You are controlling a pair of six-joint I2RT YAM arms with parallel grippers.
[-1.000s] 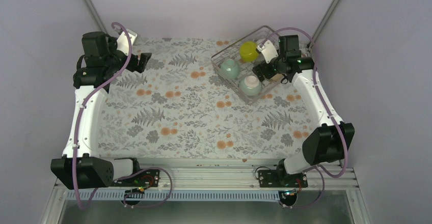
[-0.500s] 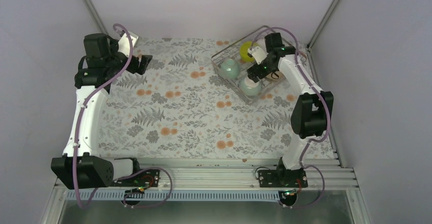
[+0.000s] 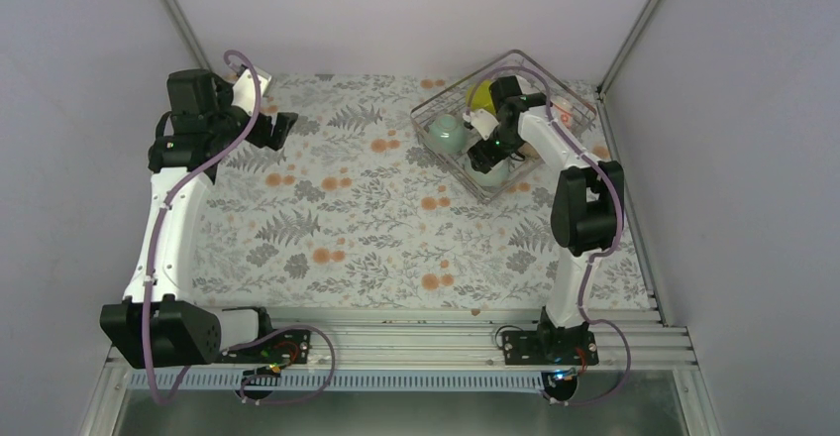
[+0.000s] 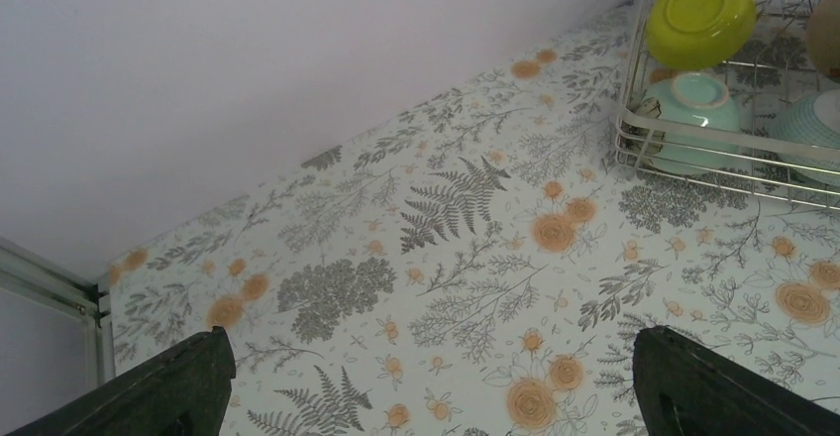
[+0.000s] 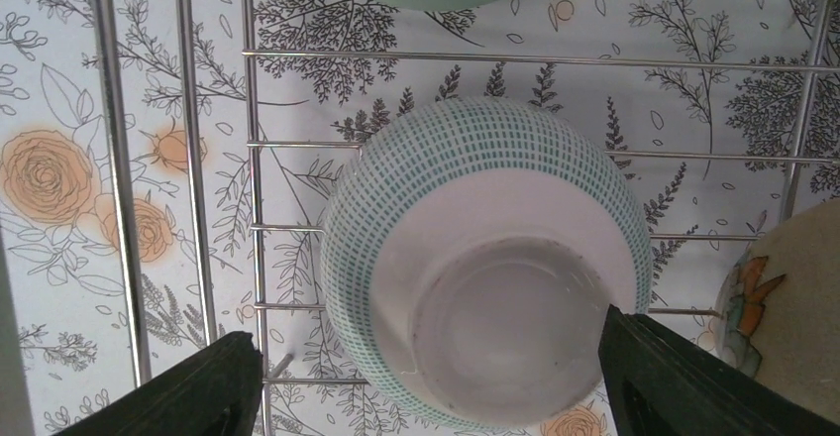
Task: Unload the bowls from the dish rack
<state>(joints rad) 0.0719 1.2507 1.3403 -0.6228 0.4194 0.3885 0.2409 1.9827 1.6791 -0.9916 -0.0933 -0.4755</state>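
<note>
Floral-clothed bench [image 3: 347, 218] carries the dish rack [image 5: 250, 188], directly beneath my right end effector [image 5: 426, 362], fingers spread. Below them the inverted white bowl [image 5: 485, 258] sits in the rack. I judge it rigid, glazed, slippery and breakable: grip across its foot ring. Idle, the left end effector [image 4: 436, 381] is also spread.

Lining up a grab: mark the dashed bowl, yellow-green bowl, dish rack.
dashed bowl [image 5: 485, 277], right wrist view, white underside.
yellow-green bowl [image 4: 699, 18], left wrist view, underside.
dish rack [image 4: 626, 144], left wrist view, corner wires.
</note>
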